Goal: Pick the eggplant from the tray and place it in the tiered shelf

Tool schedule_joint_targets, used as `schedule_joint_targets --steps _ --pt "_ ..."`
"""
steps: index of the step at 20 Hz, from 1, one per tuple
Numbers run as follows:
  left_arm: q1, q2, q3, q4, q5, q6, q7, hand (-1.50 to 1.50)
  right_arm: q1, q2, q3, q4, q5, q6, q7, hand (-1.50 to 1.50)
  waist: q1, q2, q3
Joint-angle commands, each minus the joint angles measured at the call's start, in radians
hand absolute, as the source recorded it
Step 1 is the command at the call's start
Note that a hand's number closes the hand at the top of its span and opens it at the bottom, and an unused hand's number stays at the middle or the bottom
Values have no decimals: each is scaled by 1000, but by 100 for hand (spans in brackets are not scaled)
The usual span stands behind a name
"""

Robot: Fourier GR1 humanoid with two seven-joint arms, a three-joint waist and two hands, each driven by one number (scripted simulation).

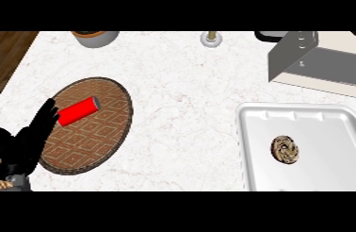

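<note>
Eggplant (286, 149), a round brown mottled disc, flat in the white tray (257, 114), untouched, open to a grasp from above. Just beyond, grey tiered shelf (313, 61) on the worktop (188, 99): likely a short carry. Far left, left hand (31, 136) released, fingers straight, resting by a red cylinder (78, 111) on a woven mat (97, 136). Right hand unseen.
</note>
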Motion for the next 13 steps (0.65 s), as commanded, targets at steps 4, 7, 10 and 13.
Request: schedule_joint_targets --steps 4,7,10,13 --pt "4 26 37 -15 31 -18 12 0 158 -244 -119 130 -82 145 -3 -150 -16 -1 3" --pt "22 22 45 -16 30 -9 8 0 277 -282 -115 170 -66 223 -81 -150 -35 -2 8" --pt "35 22 56 7 39 -19 -10 0 340 -334 -146 213 -90 285 -113 -150 -49 -5 8" --pt "69 9 51 -33 31 -4 -10 0 419 -338 -149 228 -88 304 -178 -150 -56 -10 11"
